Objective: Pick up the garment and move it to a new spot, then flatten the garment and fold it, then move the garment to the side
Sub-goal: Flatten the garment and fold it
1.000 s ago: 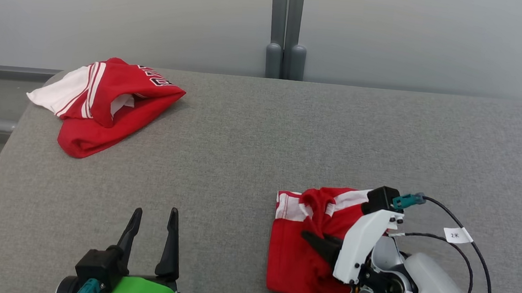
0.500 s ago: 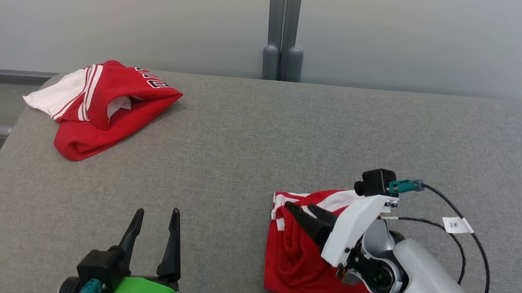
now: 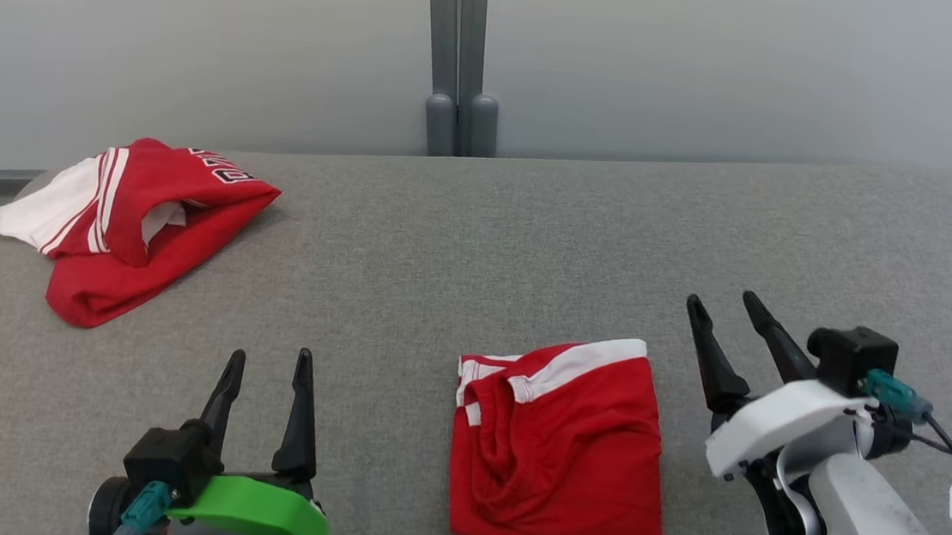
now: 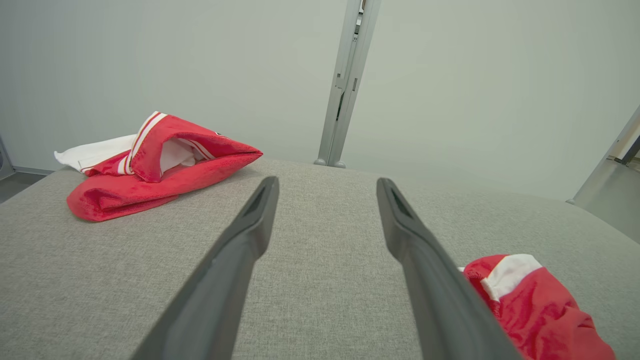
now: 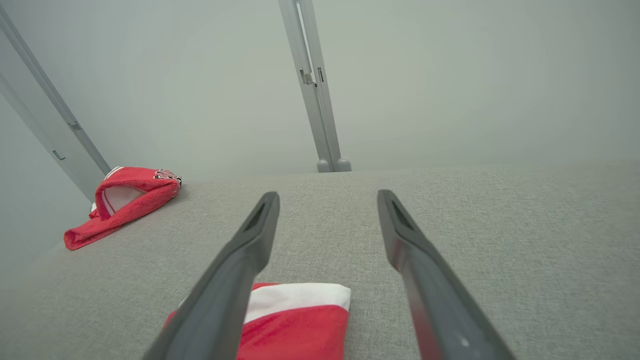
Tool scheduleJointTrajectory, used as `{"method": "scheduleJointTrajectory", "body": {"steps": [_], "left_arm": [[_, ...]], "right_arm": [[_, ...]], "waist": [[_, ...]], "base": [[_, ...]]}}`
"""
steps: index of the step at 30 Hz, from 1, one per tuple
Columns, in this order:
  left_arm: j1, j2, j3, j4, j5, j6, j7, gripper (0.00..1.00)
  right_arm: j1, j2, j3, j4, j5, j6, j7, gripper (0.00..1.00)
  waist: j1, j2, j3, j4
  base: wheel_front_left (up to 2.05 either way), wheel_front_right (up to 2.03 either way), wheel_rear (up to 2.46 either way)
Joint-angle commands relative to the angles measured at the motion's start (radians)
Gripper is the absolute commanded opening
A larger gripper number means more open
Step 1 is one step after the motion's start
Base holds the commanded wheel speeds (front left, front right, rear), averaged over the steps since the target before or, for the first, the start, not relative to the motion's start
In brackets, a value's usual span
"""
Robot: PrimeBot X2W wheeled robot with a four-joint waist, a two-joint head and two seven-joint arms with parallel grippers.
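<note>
Withdrawn from the folded garment [image 3: 559, 456], the right gripper [image 3: 720, 299] is now held just beside it — jaws spread wide, nothing gripped. The left gripper [image 3: 271, 356] is likewise open and empty; the garment lies on the table [image 3: 478, 242].

A grey, coarse-woven fabric worktop [image 3: 479, 233] runs up to a plain pale grey wall [image 3: 761, 60]. A grey vertical metal post [image 3: 455, 33] with two rounded feet divides the wall. The light is soft and even.
</note>
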Motion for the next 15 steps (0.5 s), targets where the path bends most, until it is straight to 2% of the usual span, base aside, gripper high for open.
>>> {"method": "scheduleJointTrajectory", "body": {"steps": [1, 4, 7, 11, 15], "left_arm": [[-0.006, 0.003, 0.010, 0.004, 0.001, 0.005, 0.000, 1.00], [0.013, 0.003, 0.020, 0.012, -0.008, 0.010, 0.000, 1.00], [0.032, 0.003, 0.031, 0.018, -0.021, 0.016, 0.000, 1.00], [0.057, 0.003, 0.041, 0.027, -0.030, 0.018, 0.000, 1.00], [0.077, 0.003, 0.055, 0.031, -0.032, 0.017, 0.000, 1.00]], "right_arm": [[0.031, 0.016, -0.036, -0.004, -0.045, 0.000, -0.024, 1.00], [0.095, 0.051, -0.110, -0.038, -0.132, 0.000, -0.043, 1.00], [0.167, 0.098, -0.191, -0.126, -0.222, 0.000, -0.045, 1.00], [0.270, 0.150, -0.269, -0.224, -0.276, 0.000, -0.045, 1.00], [0.330, 0.171, -0.301, -0.277, -0.296, 0.000, -0.045, 1.00]], "waist": [[0.0000, -0.0001, -0.011, -0.019], [0.0000, -0.0001, -0.016, -0.032], [0.0000, -0.0001, -0.020, -0.043], [0.0000, -0.0001, -0.026, -0.048], [0.0000, -0.0001, -0.033, -0.051]], "base": [[0.00, 0.00, 0.00], [0.00, 0.00, 0.00], [0.00, 0.00, 0.00], [0.00, 0.00, 0.00], [0.00, 0.00, 0.00]]}}
